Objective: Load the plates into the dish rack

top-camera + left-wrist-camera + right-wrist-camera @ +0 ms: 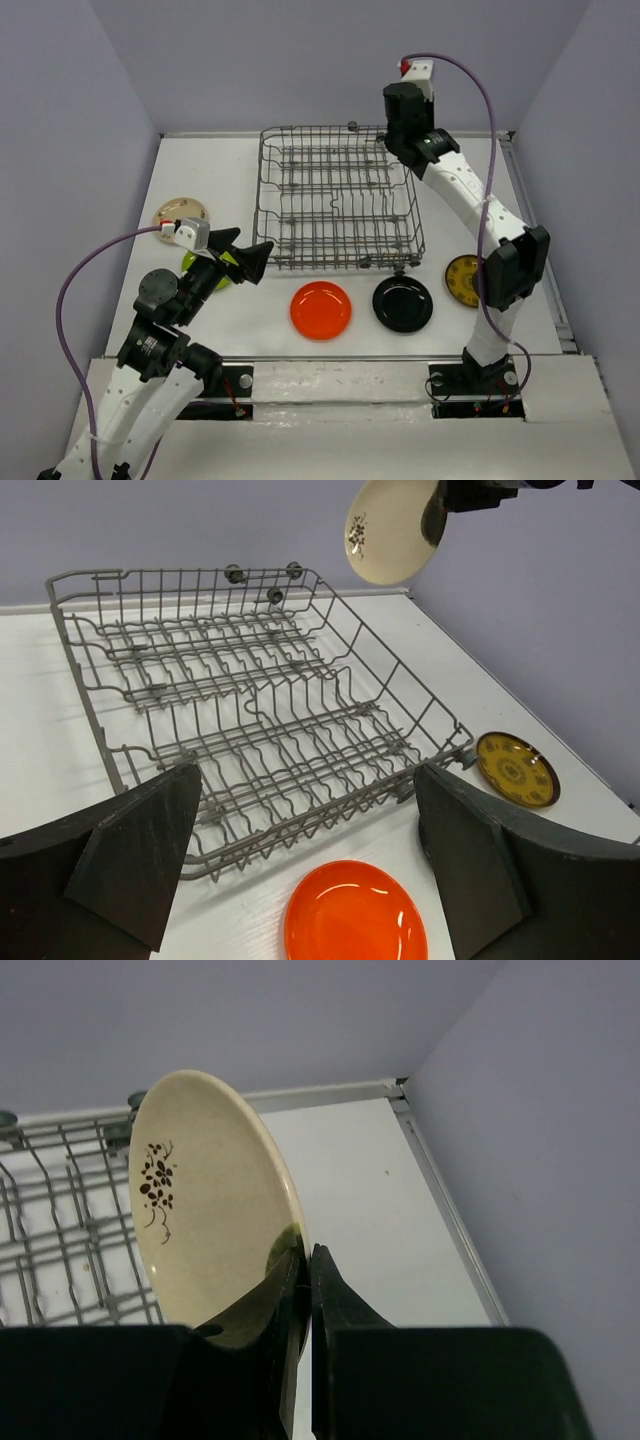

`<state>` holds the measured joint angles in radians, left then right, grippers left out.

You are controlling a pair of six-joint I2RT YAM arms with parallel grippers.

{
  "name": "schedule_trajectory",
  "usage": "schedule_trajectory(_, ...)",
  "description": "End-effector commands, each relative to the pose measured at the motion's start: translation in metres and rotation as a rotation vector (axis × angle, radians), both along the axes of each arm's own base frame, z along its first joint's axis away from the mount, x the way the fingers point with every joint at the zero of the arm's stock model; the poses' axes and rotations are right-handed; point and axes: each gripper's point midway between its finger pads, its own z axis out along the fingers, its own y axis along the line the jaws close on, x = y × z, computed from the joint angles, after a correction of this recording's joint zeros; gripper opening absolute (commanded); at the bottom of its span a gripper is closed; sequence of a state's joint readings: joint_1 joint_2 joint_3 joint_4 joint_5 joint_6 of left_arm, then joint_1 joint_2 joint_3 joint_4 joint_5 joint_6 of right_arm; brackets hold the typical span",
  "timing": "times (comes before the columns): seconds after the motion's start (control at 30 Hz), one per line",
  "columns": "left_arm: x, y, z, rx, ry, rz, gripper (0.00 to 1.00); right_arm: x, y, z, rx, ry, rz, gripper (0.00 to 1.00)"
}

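The grey wire dish rack (335,195) stands at the table's middle back, with no plates in it. My right gripper (308,1252) is shut on the rim of a cream plate (200,1210) with a dark flower sprig. It holds the plate on edge, high above the rack's far right corner (385,535). My left gripper (248,245) is open and empty, left of the rack's near left corner, facing the rack (250,700). An orange-red plate (321,310), a black plate (403,303) and a brown-yellow plate (463,280) lie in front of the rack. A beige plate (181,213) lies far left. A lime green plate (190,262) is mostly hidden under my left arm.
Grey walls close in the table at the back and both sides. A raised rail (535,240) runs along the right edge. The right arm's elbow (515,265) hangs beside the brown-yellow plate.
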<state>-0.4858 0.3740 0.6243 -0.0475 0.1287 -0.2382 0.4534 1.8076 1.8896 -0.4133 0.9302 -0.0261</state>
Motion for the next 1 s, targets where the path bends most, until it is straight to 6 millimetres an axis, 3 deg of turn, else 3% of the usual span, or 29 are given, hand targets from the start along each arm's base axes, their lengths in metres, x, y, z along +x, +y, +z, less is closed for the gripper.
schedule_trajectory(0.0,0.006,0.014,0.021,-0.032,-0.026,0.089,0.99,-0.012,0.015,0.009,-0.146,0.090,-0.049,0.07)
schedule_trajectory(0.07,0.009,0.017,0.019,-0.032,-0.015,0.107,0.99,-0.011,0.026,0.004,-0.137,0.116,-0.031,0.07)
schedule_trajectory(0.1,0.009,0.017,0.019,-0.032,-0.015,0.110,0.99,-0.005,0.036,-0.012,-0.148,0.151,-0.017,0.07)
schedule_trajectory(0.13,0.009,0.018,0.019,-0.032,-0.014,0.113,0.99,-0.007,0.035,-0.009,-0.135,0.151,-0.015,0.07)
schedule_trajectory(0.27,0.009,0.019,0.021,-0.040,-0.016,0.120,0.99,-0.001,0.048,-0.057,-0.102,0.253,0.007,0.07)
schedule_trajectory(0.4,0.008,0.018,0.021,-0.048,-0.015,0.113,0.99,-0.002,0.051,-0.083,-0.097,0.307,0.006,0.07)
schedule_trajectory(0.73,0.007,0.017,0.022,-0.050,-0.019,0.108,0.99,-0.008,0.067,-0.130,-0.078,0.402,0.028,0.07)
schedule_trajectory(0.97,0.006,0.017,0.022,-0.053,-0.019,0.105,0.99,-0.009,0.065,-0.155,-0.104,0.448,0.005,0.07)
